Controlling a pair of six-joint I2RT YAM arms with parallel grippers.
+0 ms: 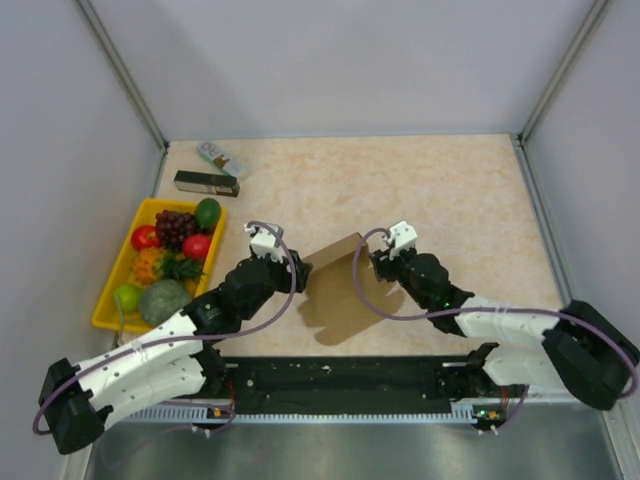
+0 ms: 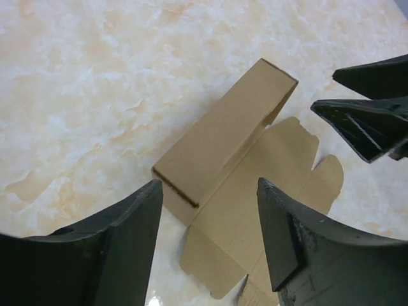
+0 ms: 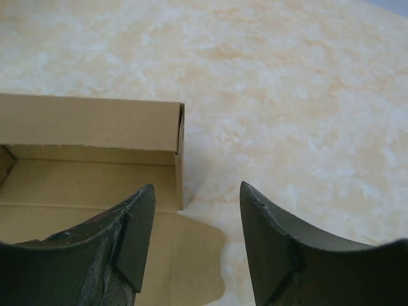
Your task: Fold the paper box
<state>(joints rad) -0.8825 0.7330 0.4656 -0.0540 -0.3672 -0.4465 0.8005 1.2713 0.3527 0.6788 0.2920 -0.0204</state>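
Observation:
The paper box [image 1: 338, 288] is a brown cardboard sheet lying mid-table, partly folded, with one long side panel standing up [image 2: 223, 137] and flat flaps spread beside it [image 2: 261, 191]. My left gripper [image 1: 299, 274] is open at its left end; in the left wrist view [image 2: 209, 185] the fingers hover above the sheet without touching it. My right gripper [image 1: 373, 267] is open at the box's right end. In the right wrist view [image 3: 197, 187] it straddles the corner of the raised wall [image 3: 89, 121] and an end flap [image 3: 197, 255]. The right fingers [image 2: 370, 124] also show in the left wrist view.
A yellow tray [image 1: 110, 322] with fruit stands at the left edge. A slim black box [image 1: 206, 183] and a small white packet [image 1: 222, 158] lie at the back left. Grey walls enclose the table on three sides.

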